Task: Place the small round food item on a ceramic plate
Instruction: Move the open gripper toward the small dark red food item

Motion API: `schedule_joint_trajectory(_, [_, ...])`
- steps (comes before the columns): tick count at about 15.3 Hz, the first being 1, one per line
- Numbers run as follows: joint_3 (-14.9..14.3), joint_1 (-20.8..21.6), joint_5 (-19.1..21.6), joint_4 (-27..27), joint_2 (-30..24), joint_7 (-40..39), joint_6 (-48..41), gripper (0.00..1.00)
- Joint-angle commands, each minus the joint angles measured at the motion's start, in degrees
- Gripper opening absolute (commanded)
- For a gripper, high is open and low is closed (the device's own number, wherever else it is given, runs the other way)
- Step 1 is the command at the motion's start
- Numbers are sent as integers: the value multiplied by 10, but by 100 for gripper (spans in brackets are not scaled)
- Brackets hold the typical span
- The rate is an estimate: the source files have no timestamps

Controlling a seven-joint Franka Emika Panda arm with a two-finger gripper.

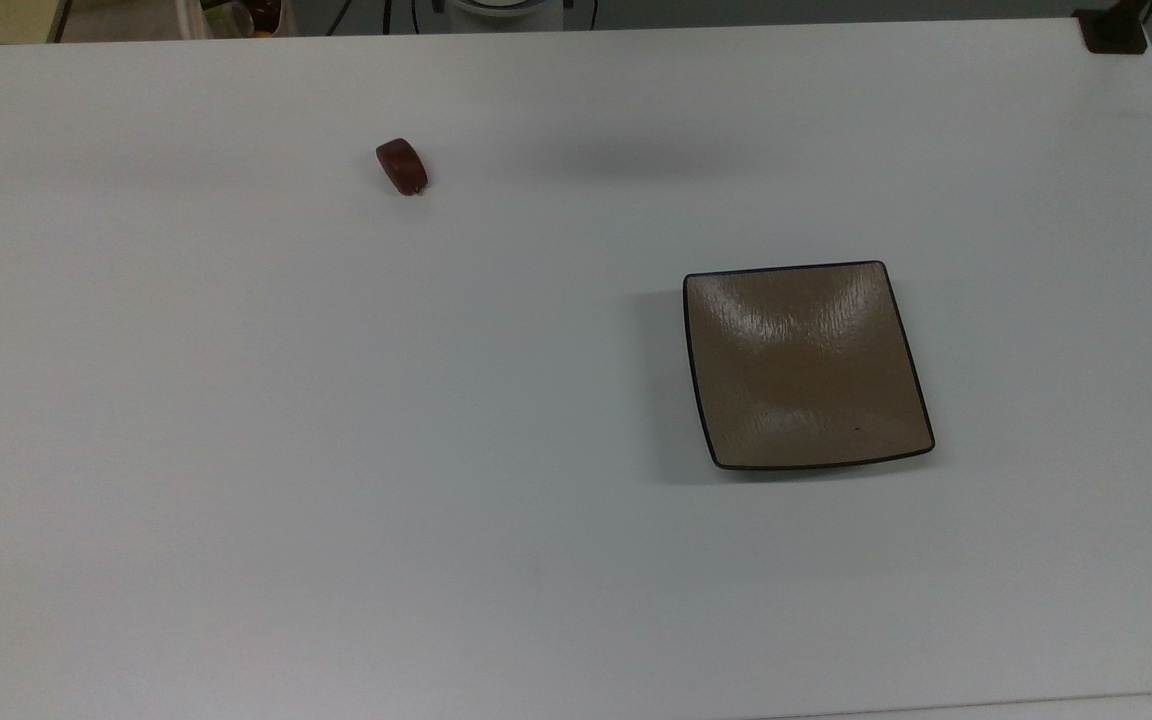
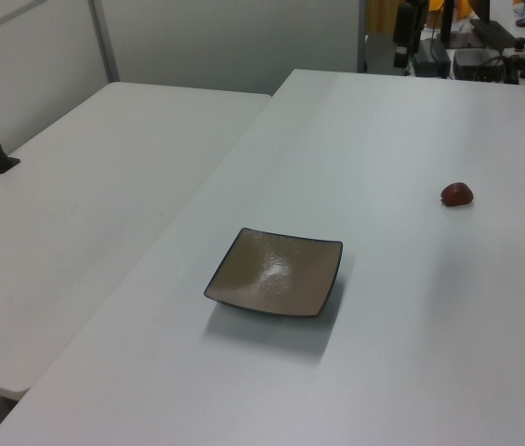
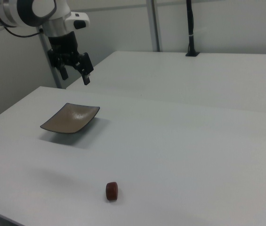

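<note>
Hovering: gripper (image 3: pixel 75 74) held high above the white table (image 1: pixel 236 450), jaws parted, nothing between them | small round food item (image 1: pixel 402 166) lies on the table, well apart from the ceramic plate (image 1: pixel 806 365), at its 10 o'clock in the top view | plate bare.

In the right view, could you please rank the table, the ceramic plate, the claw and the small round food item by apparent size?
1. table
2. ceramic plate
3. claw, raised, so depth is uncertain
4. small round food item
</note>
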Motion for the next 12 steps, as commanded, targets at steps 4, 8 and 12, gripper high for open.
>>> schedule_joint_trajectory(4, [-4, 7, -1, -23, -10, 9, 20, 100])
schedule_joint_trajectory(8, [-4, 11, -1, -28, -7, 5, 25, 100])
schedule_joint_trajectory(12, [-4, 12, -1, -42, -9, -14, 25, 100])
